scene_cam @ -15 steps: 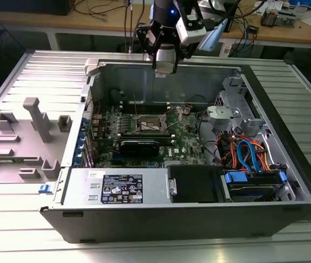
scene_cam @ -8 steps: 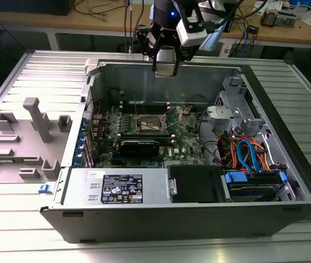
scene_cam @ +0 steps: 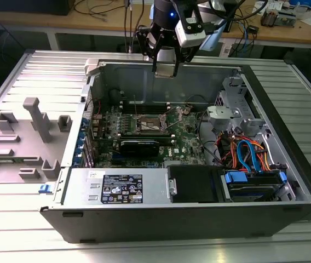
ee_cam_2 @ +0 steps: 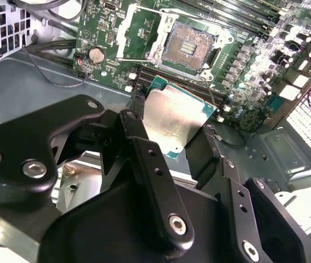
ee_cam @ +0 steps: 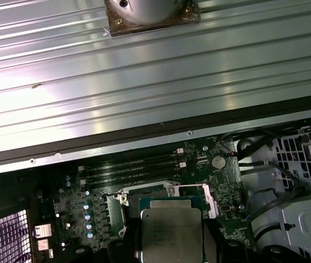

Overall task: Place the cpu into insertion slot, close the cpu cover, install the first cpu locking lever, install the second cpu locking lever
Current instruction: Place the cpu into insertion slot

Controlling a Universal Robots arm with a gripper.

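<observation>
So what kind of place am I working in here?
Probably a lab or workshop: an open computer case lies on a ribbed metal table, cable-strewn wooden benches stand behind, and the tool holds the cpu over the motherboard.

Open air above the insertion slot (ee_cam_2: 191, 46): I see the pin field uncovered, with the cpu cover (ee_cam_2: 131, 33) swung aside. It's flanked by memory slots (scene_cam: 144, 104), black card (scene_cam: 139, 147) just beside. The drive cage (scene_cam: 229, 112) and cables (scene_cam: 243, 153) crowd the exterior view's right. My gripper (scene_cam: 165, 70), clamping the cpu (ee_cam_2: 172, 118), hangs near the case wall (scene_cam: 128, 82).
</observation>
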